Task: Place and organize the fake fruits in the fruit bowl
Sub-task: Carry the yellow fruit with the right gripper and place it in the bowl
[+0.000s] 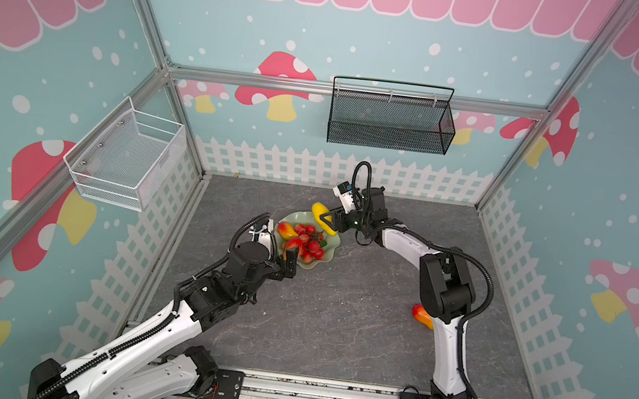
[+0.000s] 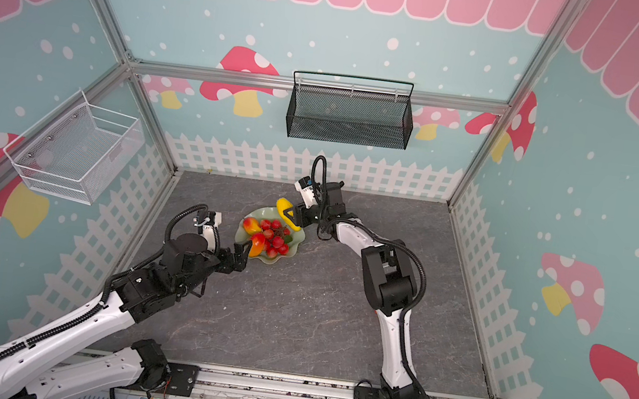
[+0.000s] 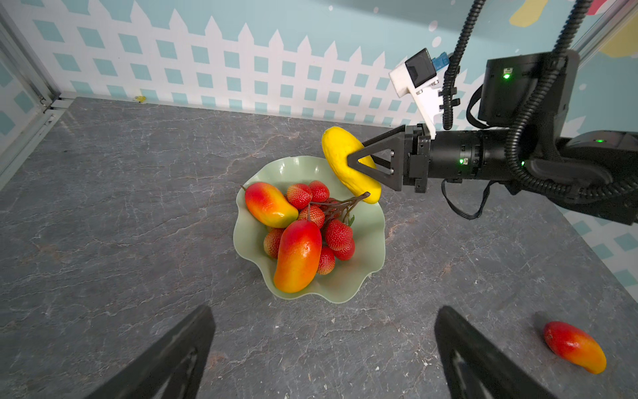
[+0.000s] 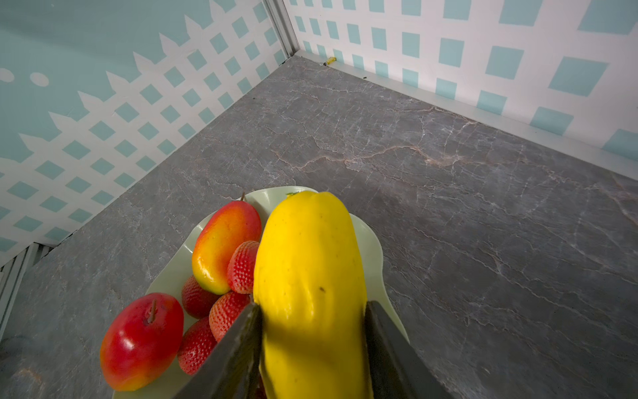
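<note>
The pale green fruit bowl (image 1: 293, 217) (image 3: 376, 241) sits mid-table toward the back. Inside lie two red-orange mango-shaped fruits (image 3: 269, 203) (image 3: 298, 259) and a cluster of red berries (image 3: 336, 235) (image 1: 310, 242). My right gripper (image 1: 325, 222) (image 4: 312, 305) is shut on the yellow oblong fruit (image 1: 318, 211) (image 4: 307, 262), holding it tilted over the bowl's far rim, its lower end by the berry stem. My left gripper (image 3: 324, 311) (image 1: 290, 255) stands open and holds nothing, just short of the bowl's near-left edge. A third mango-shaped fruit (image 1: 422, 315) (image 3: 574, 347) lies on the table beside the right arm.
A white wire basket (image 1: 126, 158) hangs on the left wall and a black mesh basket (image 1: 391, 120) on the back wall, both above the table. The walls with the fence print close in the grey marbled table (image 1: 336, 316) on three sides.
</note>
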Robot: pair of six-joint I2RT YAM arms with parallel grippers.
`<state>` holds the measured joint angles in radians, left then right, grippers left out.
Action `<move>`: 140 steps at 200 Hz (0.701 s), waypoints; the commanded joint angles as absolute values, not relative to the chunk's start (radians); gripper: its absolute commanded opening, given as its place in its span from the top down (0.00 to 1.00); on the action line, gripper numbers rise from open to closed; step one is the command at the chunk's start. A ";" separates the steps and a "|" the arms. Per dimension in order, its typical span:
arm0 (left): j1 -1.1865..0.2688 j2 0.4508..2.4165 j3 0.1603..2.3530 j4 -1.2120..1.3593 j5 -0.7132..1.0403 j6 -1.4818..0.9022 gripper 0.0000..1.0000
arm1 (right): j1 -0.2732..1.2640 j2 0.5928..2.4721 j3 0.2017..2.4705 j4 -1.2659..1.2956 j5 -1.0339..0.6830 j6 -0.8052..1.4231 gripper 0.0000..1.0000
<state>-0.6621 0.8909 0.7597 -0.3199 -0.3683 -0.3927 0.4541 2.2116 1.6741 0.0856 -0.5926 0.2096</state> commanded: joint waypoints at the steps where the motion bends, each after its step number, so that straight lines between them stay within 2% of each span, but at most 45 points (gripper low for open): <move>1: -0.657 0.870 0.744 -0.350 -0.391 -0.407 0.00 | 0.468 2.253 1.705 0.063 -0.589 0.186 0.48; 76: -0.657 0.851 0.729 -0.364 -0.397 -0.411 0.00 | 0.474 2.273 1.742 0.035 -0.585 0.177 0.43; 115: -0.657 0.857 0.727 -0.351 -0.372 -0.405 0.00 | 0.472 2.218 1.773 0.010 -0.538 0.162 0.30; 140: -0.657 0.881 0.719 -0.306 -0.277 -0.362 0.00 | 0.468 2.103 1.724 -0.028 -0.450 0.144 0.24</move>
